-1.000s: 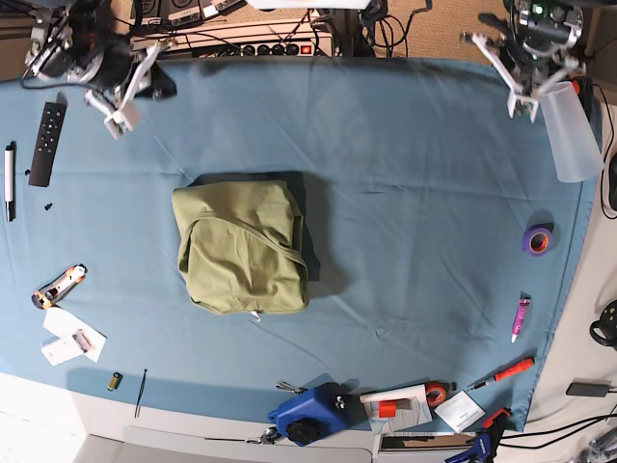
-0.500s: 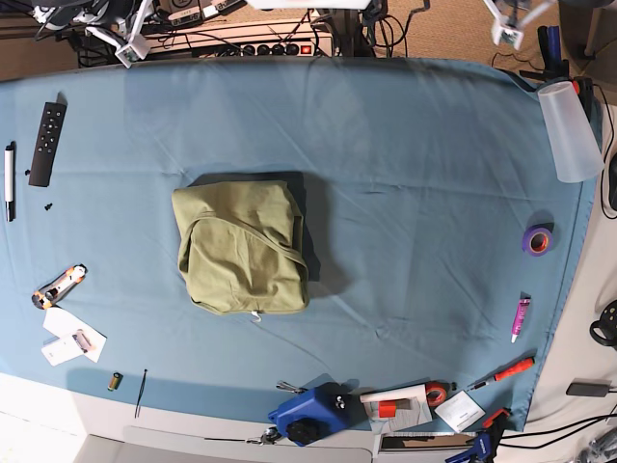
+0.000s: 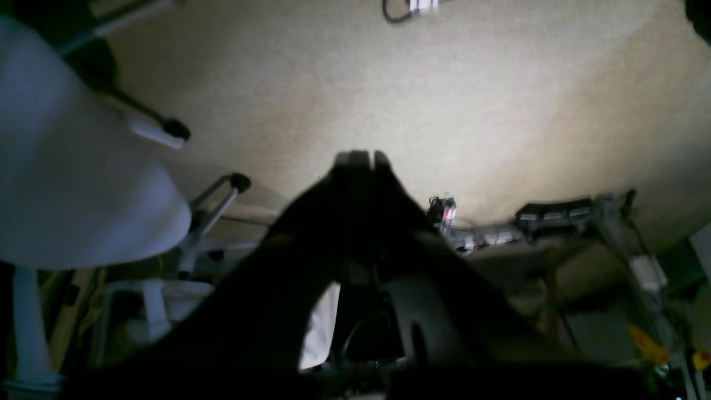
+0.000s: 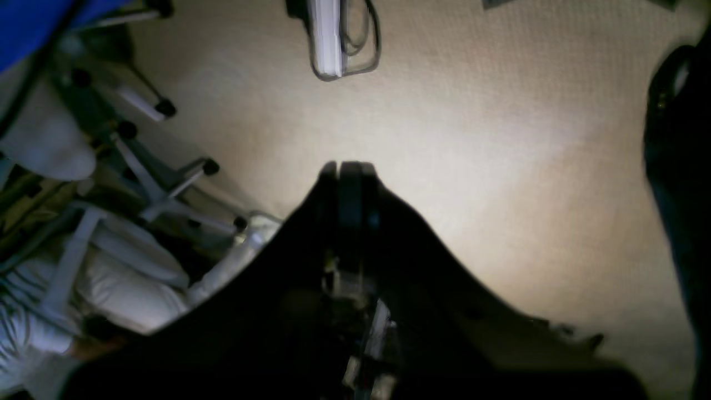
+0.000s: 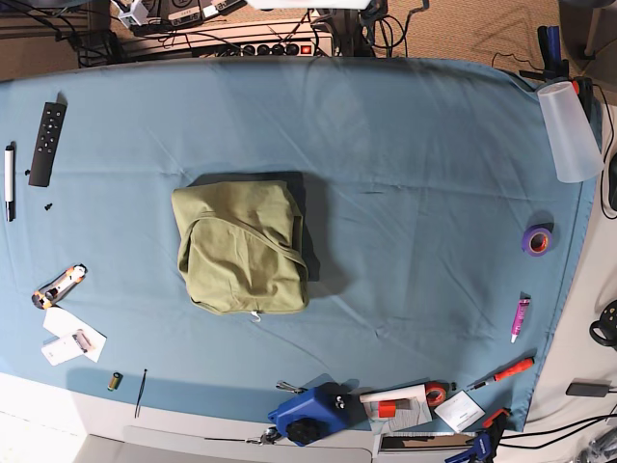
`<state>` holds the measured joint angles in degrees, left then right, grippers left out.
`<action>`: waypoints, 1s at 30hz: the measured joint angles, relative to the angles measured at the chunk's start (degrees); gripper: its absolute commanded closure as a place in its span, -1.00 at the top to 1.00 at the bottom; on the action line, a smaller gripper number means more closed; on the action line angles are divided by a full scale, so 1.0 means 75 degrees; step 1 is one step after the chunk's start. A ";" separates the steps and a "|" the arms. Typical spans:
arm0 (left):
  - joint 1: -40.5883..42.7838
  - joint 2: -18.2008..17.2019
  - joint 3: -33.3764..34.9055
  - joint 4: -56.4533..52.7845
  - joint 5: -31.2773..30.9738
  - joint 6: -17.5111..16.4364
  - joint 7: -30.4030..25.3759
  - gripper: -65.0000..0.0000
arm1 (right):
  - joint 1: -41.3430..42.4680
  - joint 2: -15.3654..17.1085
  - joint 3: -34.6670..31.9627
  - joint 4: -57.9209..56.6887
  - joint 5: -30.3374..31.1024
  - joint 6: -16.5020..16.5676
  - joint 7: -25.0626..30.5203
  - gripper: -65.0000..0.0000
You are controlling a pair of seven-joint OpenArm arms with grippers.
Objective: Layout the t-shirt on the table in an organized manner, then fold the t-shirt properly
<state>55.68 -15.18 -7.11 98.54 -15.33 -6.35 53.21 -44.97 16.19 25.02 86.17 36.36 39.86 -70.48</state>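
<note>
An overhead view shows the t-shirt (image 5: 241,247), olive green, folded into a compact, roughly square bundle that lies a little left of the middle of the surface (image 5: 424,174), a wide table draped in light-blue cloth. A small white tag pokes out at the bundle's near edge, and a curved seam runs across its top layer. Nothing touches the shirt. Small things sit around the edges of the cloth, all well apart from the shirt: a black remote control (image 5: 47,143) and a white pen (image 5: 10,180) at the far left, a utility knife (image 5: 59,285) and some paper cards (image 5: 71,337) lower on the left, a clear plastic cup (image 5: 569,130) lying at the far right corner, a roll of purple tape (image 5: 538,239) on the right edge, a small pink tube (image 5: 521,317) below it, an orange-handled screwdriver (image 5: 503,372) near the front right, and a blue tool (image 5: 310,413) at the front edge. Neither arm appears over the cloth in this view. The left wrist camera looks past the left gripper (image 3: 360,159), a dark silhouette whose fingers are pressed together at the tips with nothing between them, toward beige carpet and the legs of a chair. The right wrist camera shows the right gripper (image 4: 344,166) the same way, its fingers closed tip to tip and empty, above carpet.
</note>
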 measured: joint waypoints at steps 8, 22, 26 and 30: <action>-0.1638 0.0198 -0.0009 -0.3246 0.0029 -0.0551 -0.1163 -1.00 | 0.1137 0.0335 -0.1151 -0.1958 -0.1597 -0.0009 0.1512 -1.00; -0.3509 0.0816 -0.0009 -0.7032 0.0187 -0.0522 -0.5581 -1.00 | 0.2538 0.0484 -0.4013 -0.4334 -0.4473 -0.0863 0.5152 -1.00; -0.3786 0.1014 -0.0009 -0.7877 0.0638 0.0070 -0.6790 -1.00 | 0.2970 0.0507 -0.4392 -0.5004 -0.4657 -0.1848 0.6009 -1.00; -0.4033 0.1160 -0.0009 -0.8574 0.0641 0.0481 -0.6997 -1.00 | 0.3418 0.0481 -0.4657 -0.5645 -0.5278 -0.2806 0.7029 -1.00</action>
<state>25.43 -6.48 -7.18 34.24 -10.52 -2.74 0.73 -19.33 19.79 -9.91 43.83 -3.22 18.81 -17.76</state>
